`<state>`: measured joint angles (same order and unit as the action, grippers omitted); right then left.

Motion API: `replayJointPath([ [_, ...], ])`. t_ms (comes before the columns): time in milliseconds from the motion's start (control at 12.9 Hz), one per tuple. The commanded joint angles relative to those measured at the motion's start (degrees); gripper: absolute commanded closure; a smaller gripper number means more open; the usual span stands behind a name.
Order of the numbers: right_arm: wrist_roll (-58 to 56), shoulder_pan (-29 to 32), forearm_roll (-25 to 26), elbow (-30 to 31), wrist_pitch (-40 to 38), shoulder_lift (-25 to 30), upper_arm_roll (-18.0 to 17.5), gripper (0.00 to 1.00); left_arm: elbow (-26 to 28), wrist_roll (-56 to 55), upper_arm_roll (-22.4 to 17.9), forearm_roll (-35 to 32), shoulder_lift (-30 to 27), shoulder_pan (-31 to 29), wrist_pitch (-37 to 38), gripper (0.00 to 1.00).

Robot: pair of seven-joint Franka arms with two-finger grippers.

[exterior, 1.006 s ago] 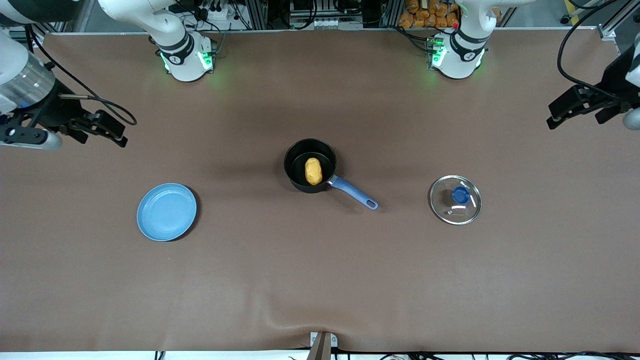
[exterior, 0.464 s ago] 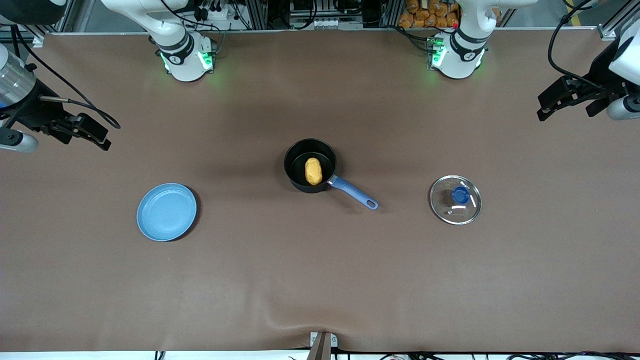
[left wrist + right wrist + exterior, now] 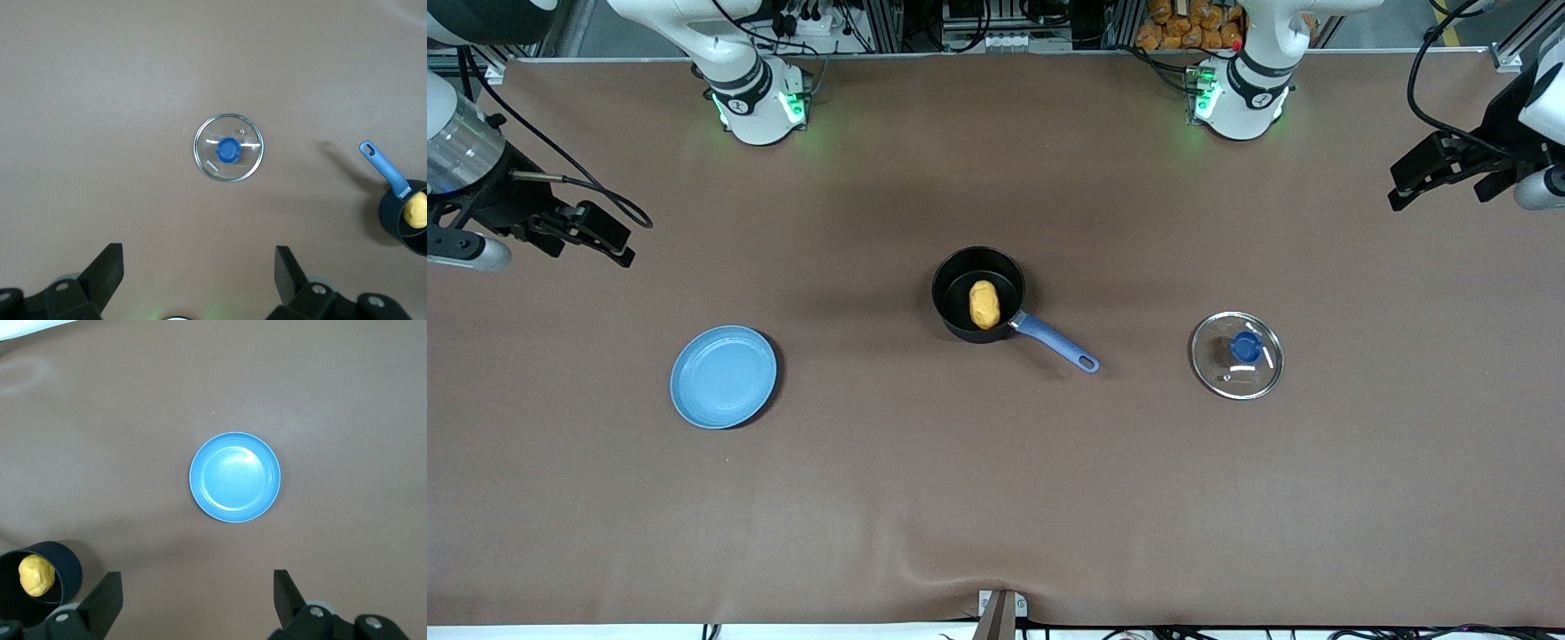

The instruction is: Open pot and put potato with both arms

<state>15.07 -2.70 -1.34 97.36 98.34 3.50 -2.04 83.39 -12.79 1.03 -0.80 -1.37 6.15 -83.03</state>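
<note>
The black pot [image 3: 978, 294] with its blue handle [image 3: 1055, 342] stands open at the table's middle. The yellow potato [image 3: 984, 304] lies inside it. The glass lid [image 3: 1237, 355] with its blue knob lies flat on the table toward the left arm's end. My left gripper [image 3: 1414, 180] is open and empty, raised high over the table's left-arm end. In the left wrist view [image 3: 199, 263] the lid [image 3: 229, 148] lies straight ahead and the pot [image 3: 405, 218] at the edge. My right gripper [image 3: 609, 237] is open and empty, raised over the right-arm end; the right wrist view [image 3: 199, 590] shows the pot [image 3: 37, 580].
A flat blue plate [image 3: 724, 376] lies empty toward the right arm's end, nearer the front camera than the pot; it also shows in the right wrist view [image 3: 235, 477]. The brown mat [image 3: 996, 498] has a small wrinkle at its front edge.
Both arms moved only a little. The pot, potato, lid and plate have not moved.
</note>
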Motion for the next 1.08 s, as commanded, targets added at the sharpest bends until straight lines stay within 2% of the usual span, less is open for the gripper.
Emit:
replayJointPath([
  [0, -0.4, 0.7, -0.1, -0.4, 0.2, -0.1, -0.5, 0.00, 1.8, -0.5, -0.3, 1.0, -2.3, 0.2, 0.4, 0.00],
  [232, 0.5, 0.4, -0.1, -0.3, -2.2, 0.7, -0.7, 0.00, 5.5, 0.0, -0.3, 1.2, -4.5, -0.1, 0.1, 0.00],
  [464, 0.5, 0.5, -0.1, -0.5, -2.5, 0.7, -0.7, 0.00, 5.6, 0.5, -0.3, 2.1, -4.3, -0.3, 0.0, 0.00],
  [619, 0.7, 0.3, -0.1, -1.8, -3.9, 0.2, -0.8, 0.00, 4.8, 0.4, -0.3, 7.1, -3.5, -2.5, -0.1, 0.00],
  [1006, 2.2, -0.1, -0.1, -3.3, -7.4, 0.3, -1.0, 0.00, 4.1, -0.4, -0.1, 6.0, -2.3, -2.5, -0.2, 0.00],
])
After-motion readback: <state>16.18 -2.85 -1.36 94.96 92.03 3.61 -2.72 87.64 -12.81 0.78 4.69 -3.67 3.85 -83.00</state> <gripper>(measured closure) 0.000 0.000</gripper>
